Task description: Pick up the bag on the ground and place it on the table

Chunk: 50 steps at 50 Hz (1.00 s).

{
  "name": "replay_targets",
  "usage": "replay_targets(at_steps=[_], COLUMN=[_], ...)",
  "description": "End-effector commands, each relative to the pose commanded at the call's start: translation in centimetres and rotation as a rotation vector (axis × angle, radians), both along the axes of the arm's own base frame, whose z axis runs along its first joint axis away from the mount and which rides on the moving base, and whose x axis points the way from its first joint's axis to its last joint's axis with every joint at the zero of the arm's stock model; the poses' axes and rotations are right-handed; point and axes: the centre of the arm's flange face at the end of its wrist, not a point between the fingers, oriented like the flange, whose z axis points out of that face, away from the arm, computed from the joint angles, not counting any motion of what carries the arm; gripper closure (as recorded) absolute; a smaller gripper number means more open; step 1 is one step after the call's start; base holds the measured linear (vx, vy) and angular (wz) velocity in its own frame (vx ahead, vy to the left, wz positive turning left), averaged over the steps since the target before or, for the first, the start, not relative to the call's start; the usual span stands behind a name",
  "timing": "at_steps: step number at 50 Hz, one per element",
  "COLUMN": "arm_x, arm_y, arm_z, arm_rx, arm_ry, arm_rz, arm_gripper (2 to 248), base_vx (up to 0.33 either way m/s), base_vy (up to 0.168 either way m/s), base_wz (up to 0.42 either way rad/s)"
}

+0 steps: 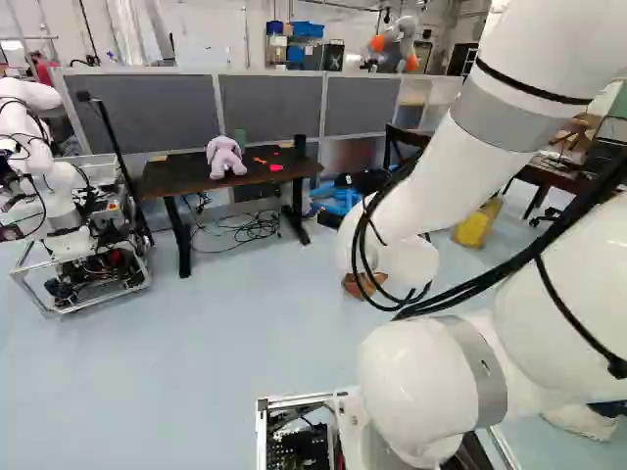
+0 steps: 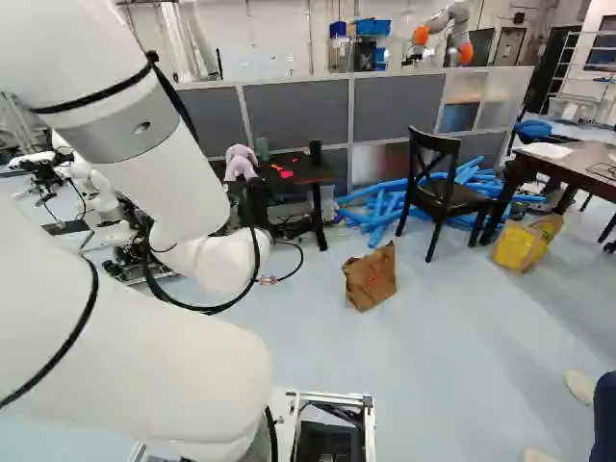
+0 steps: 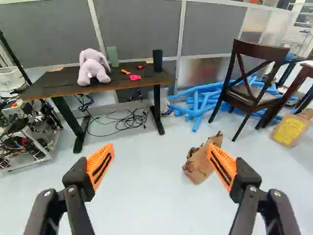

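- A dark desk [image 3: 54,81] is standing against grey partition panels [image 3: 139,24], carrying a lilac plush toy [image 3: 92,68], a green cylinder [image 3: 112,57], a black cylinder [image 3: 157,60] and pink scissors [image 3: 135,77].
- Black cables [image 3: 128,120] are lying tangled on the pale floor [image 3: 142,196] beneath it.
- Blue tubes [image 3: 196,105] are lying in a heap beside a dark wooden chair [image 3: 252,98], and a yellow bag [image 2: 518,246] is sitting near a second desk [image 2: 577,166] at the right of the right base view.
- Another robot [image 1: 59,211] is standing at the left of the left base view.
- The brown paper bag [image 3: 198,164] is resting on the floor, leaning over, ahead of the claw [image 3: 160,145] toward the finger on the chair's side, whose tip is overlapping it in the wrist view.
- In the left base view the arm's cables are crossing what is probably this same bag.
- The claw is standing wide apart, holding nothing.
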Motion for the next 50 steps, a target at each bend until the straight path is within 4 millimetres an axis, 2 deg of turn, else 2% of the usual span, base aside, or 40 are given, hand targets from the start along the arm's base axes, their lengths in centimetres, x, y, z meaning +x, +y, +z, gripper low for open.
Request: replay_targets(at_steps=[50], arm_x=[0.00], arm_y=[0.00], arm_z=[0.00], arm_rx=[0.000], arm_ry=[0.000], arm_rz=[0.000], arm_gripper=[3], base_vx=[0.000], base_vy=[0.000], base_wz=[0.000])
